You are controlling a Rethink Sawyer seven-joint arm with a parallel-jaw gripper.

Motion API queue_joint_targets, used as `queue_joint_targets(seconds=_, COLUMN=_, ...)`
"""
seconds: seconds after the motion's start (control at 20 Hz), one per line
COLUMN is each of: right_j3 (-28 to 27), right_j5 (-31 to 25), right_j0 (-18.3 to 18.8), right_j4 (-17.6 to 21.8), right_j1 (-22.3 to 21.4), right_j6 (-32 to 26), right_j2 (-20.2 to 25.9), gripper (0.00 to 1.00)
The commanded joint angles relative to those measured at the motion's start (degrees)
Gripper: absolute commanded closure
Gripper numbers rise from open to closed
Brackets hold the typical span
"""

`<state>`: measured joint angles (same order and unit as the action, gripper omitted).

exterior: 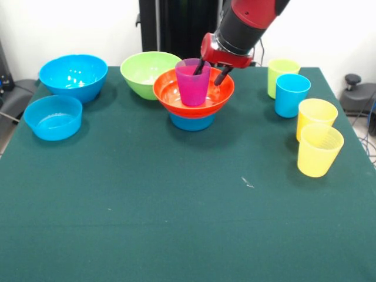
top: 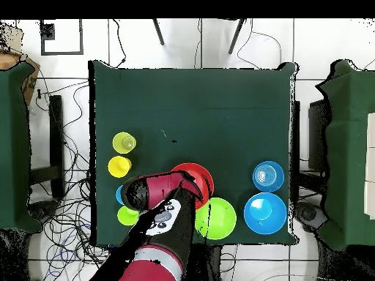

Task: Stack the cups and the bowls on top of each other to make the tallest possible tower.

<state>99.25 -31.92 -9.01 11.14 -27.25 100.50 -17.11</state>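
Observation:
The tower stands at the table's far middle: a small blue bowl [exterior: 192, 122], the wide orange bowl [exterior: 170, 94] on it, and the purple cup [exterior: 191, 88] upright in the orange bowl. My gripper [exterior: 207, 78] is at the cup's far right rim, open, with one finger [exterior: 200, 67] inside the cup and the other [exterior: 221, 75] outside it. In the overhead view my arm [top: 157, 219] hides the gripper and the cup; only part of the orange bowl [top: 201, 175] shows.
A lime green bowl [exterior: 144, 71] touches the tower's left side. A large blue bowl [exterior: 73, 75] and a smaller blue bowl [exterior: 53, 117] sit far left. On the right stand a green cup [exterior: 281, 73], a blue cup [exterior: 291, 95] and two yellow cups [exterior: 316, 116] [exterior: 319, 150].

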Motion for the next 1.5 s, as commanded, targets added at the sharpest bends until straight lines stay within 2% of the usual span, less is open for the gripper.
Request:
queue_joint_targets(seconds=0.05, right_j3=-1.42, right_j5=-5.66, right_j0=0.22, right_j4=-2.07, right_j1=-0.97, right_j6=6.95, right_j2=4.21, gripper=0.0)
queue_joint_targets(seconds=1.05, right_j3=-0.6, right_j5=-8.26, right_j0=0.15, right_j4=-1.59, right_j1=-5.03, right_j6=6.77, right_j2=3.87, gripper=0.0)
queue_joint_targets(seconds=1.5, right_j3=-2.0, right_j5=-12.18, right_j0=0.56, right_j4=-1.44, right_j1=-6.53, right_j6=6.06, right_j2=3.67, gripper=0.0)
